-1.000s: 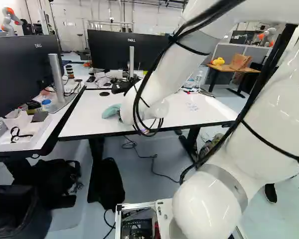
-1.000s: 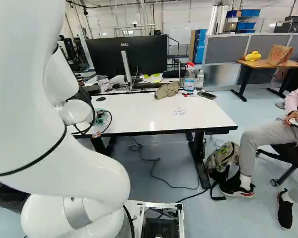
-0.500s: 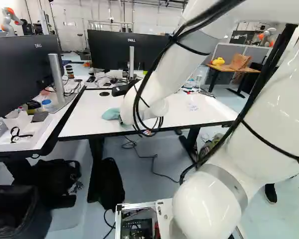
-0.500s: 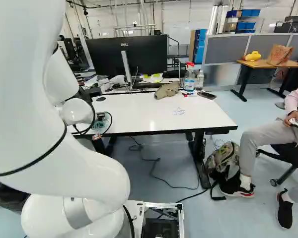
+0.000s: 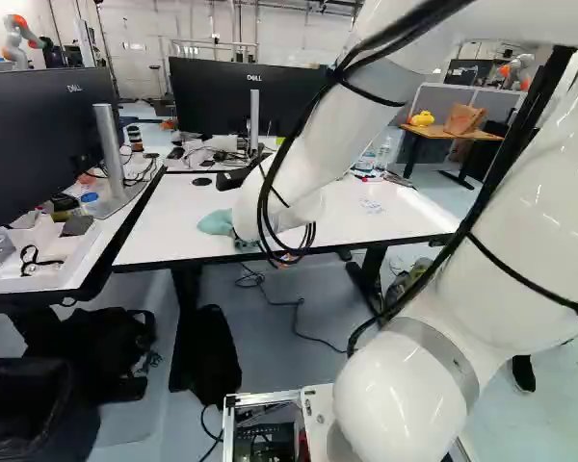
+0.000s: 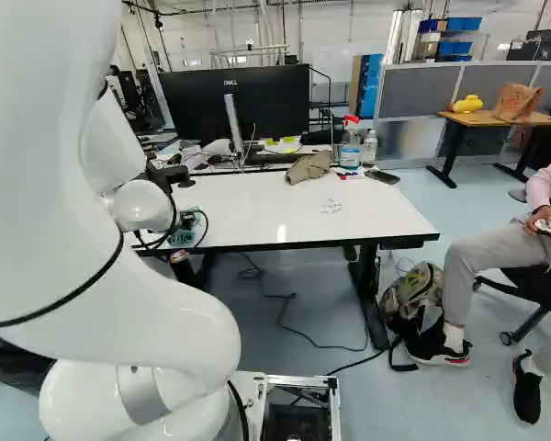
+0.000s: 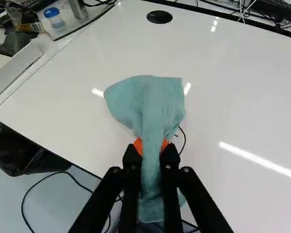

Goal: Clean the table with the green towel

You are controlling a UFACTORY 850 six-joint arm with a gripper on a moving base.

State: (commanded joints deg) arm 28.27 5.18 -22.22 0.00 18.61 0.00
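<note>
- While the green towel (image 7: 145, 99) is clenched between the orange pads of the hand (image 7: 152, 145), its loose end spreads ahead over the white bench (image 6: 285, 207) and its tail trails back toward the near edge.
- The job looks to be in its wiping stage: the towel is in hand and at the bench top, near the front edge and toward the left end in the left base view.
- How much has been wiped cannot be told; the surface shows no clear line between cleaned and uncleaned parts.
- Faint marks (image 6: 331, 207) show on the right half, seen from the right base camera, and probably count among the work left.
- At the back, a brown cloth (image 6: 309, 167), a spray bottle (image 6: 350, 147) and a phone (image 6: 382, 175) crowd the far edge; wiping there would call for a detour or for clearing them.
- The widest open room lies across the middle, between the arm (image 5: 313, 144) and the marks.
- Toward the left, a side bench (image 5: 39, 281) meets the white one, its monitor (image 5: 39, 135) standing close by; a long sweep that way could bump it.
- With the hand so near the front edge, a pull toward the base risks dragging the towel off.
</note>
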